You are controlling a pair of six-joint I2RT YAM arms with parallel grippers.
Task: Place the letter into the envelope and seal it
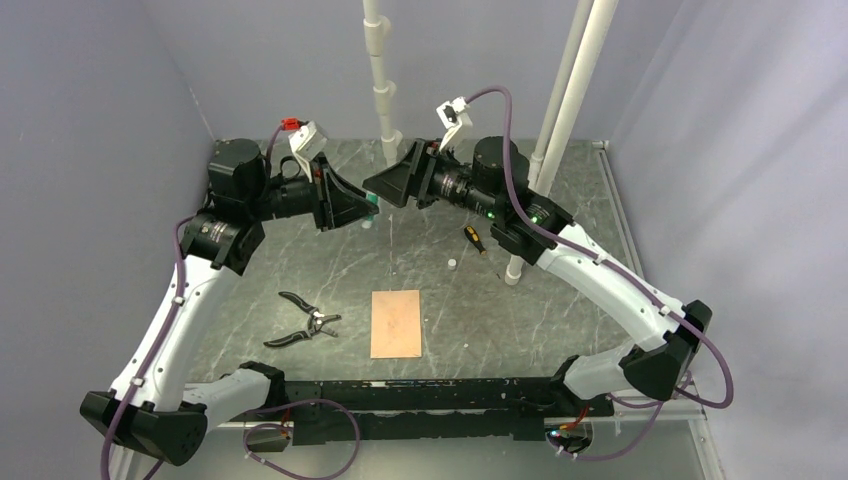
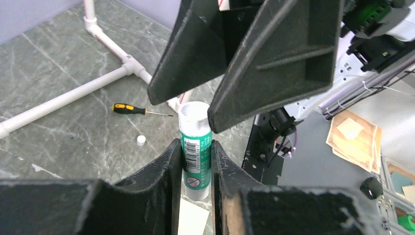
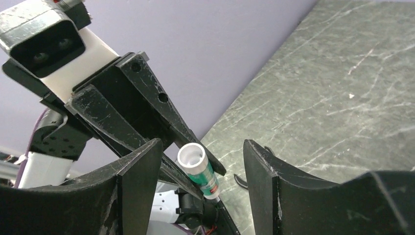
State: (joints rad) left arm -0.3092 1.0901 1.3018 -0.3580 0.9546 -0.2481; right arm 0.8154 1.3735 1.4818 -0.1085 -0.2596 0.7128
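My left gripper is shut on a green-and-white glue stick, held above the table's far middle. The stick's white top end is open, with no cap on it. My right gripper is open and faces the left one, fingertips close over the stick's top without gripping it. One flat pinkish-tan rectangular paper lies on the table near the front middle. No flap shows on it, so I cannot tell whether it is the letter or the envelope. No second paper is in view on the table.
A small white cap and a yellow-handled screwdriver lie on the table right of centre. Black pliers lie left of the paper. White PVC pipes stand at the back.
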